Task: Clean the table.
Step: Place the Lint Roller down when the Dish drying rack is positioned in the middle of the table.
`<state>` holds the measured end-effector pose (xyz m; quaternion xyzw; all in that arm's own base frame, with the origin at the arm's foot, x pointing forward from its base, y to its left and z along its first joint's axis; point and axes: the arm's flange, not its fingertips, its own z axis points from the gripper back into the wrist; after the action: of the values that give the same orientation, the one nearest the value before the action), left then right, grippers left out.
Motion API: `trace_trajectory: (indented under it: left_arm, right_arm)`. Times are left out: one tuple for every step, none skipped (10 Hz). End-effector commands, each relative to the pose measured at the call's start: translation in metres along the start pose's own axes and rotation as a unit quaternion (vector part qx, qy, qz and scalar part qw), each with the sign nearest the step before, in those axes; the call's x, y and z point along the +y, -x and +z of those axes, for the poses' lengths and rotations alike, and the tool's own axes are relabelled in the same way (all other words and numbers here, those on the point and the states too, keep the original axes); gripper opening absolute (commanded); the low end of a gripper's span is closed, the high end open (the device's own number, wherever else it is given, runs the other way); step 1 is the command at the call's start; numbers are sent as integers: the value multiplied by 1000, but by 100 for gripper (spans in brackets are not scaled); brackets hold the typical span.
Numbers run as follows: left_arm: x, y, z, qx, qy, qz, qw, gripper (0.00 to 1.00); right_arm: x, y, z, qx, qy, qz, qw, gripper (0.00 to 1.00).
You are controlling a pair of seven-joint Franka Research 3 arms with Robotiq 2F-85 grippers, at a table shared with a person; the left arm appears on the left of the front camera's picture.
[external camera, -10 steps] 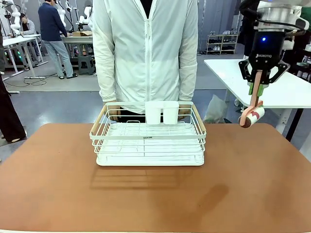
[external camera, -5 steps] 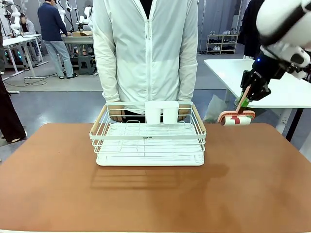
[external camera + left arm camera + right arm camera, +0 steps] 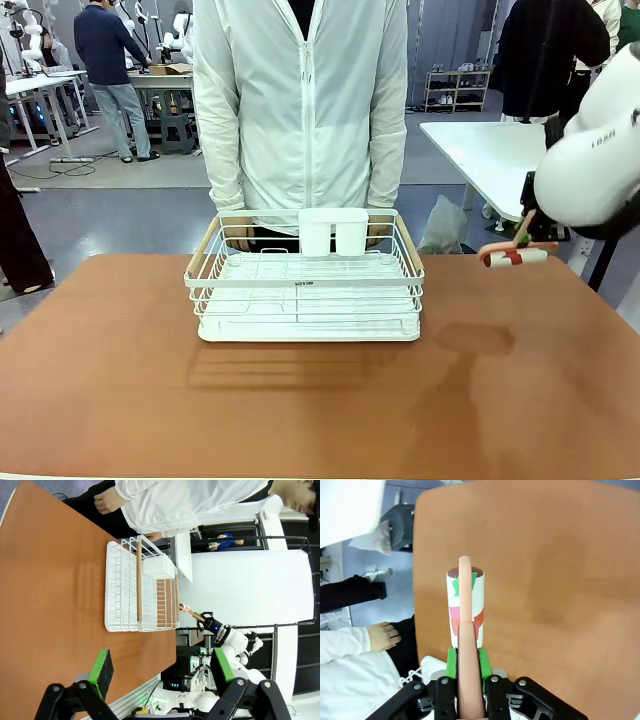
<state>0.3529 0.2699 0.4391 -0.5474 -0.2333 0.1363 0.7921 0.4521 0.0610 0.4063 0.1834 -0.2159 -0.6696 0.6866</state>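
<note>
The reddish-brown table [image 3: 320, 410] spans the front view. My right gripper [image 3: 526, 226] hangs over its far right part, half hidden by the white arm, and is shut on the pink handle of a lint roller [image 3: 515, 256]. The roller lies level above the tabletop, with its shadow below it. In the right wrist view the roller [image 3: 465, 607], patterned red and green, sticks out ahead of the right gripper [image 3: 468, 662] over the table [image 3: 545, 580]. My left gripper [image 3: 162, 672] is open over the table's near edge [image 3: 50, 605], with nothing between its green pads.
A white wire rack [image 3: 305, 285] with wooden handles and a white cup holder stands at the table's far middle. A person in a white jacket [image 3: 300, 100] stands right behind it. A white-topped table [image 3: 490, 150] is at the far right.
The right arm has swung lower and outward. The lint roller went from hanging downward to lying level, closer to the tabletop.
</note>
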Motion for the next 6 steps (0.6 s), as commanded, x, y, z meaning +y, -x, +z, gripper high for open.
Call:
trace_trajectory:
  left_arm:
    - [-1, -1, 3, -5, 14, 2, 1000, 100]
    - [-1, -1, 3, -5, 14, 2, 1000, 100]
    - [-1, -1, 3, -5, 14, 2, 1000, 100]
    - [-1, -1, 3, -5, 14, 2, 1000, 100]
    - [-1, -1, 3, -5, 14, 2, 1000, 100]
    - [-1, -1, 3, -5, 14, 2, 1000, 100]
  right_arm:
    - [-1, 19, -24, 13, 6, -47, 999, 21]
    - [-3, 14, -33, 32, 20, -52, 998, 21]
    - [-5, 11, -42, 47, 32, -56, 997, 21]
    - [-7, 11, -54, 55, 45, -52, 996, 21]
    - [-7, 11, -65, 68, 61, -52, 994, 21]
    - [-8, 9, -74, 82, 72, -55, 992, 21]
